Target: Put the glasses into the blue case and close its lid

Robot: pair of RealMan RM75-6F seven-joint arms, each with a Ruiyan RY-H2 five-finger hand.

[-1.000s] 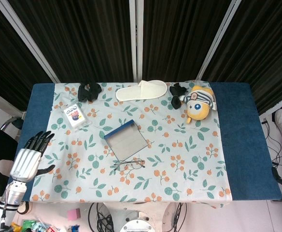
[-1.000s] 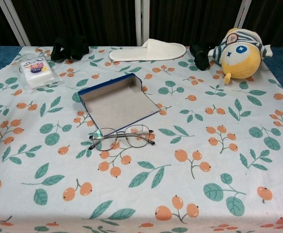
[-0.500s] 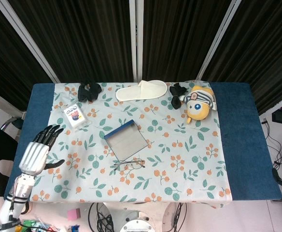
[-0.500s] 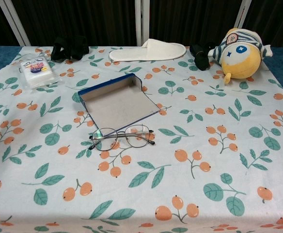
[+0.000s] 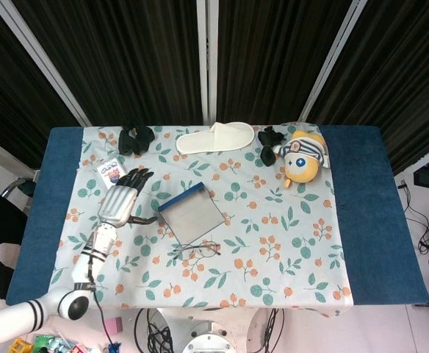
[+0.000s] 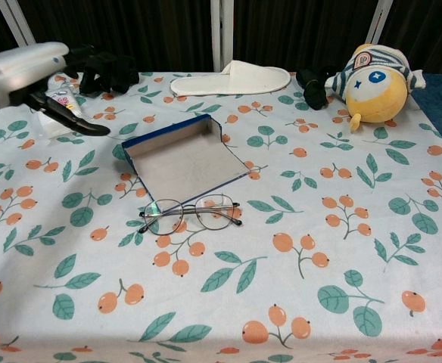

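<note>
A: The left hand [image 5: 123,198] hovers left of the blue case [image 5: 192,215], fingers spread wide, holding nothing.

B: And the glasses [image 6: 191,215]?

A: On the cloth, touching the case's near edge, lenses upright. The right hand isn't visible.

B: Risk?

A: Thin wire frames. I'd guess a flat grab slides them or bends an arm.

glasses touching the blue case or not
Cannot tell. In the chest view the glasses lie right at the blue case front edge; no clear gap or contact shows.
</note>
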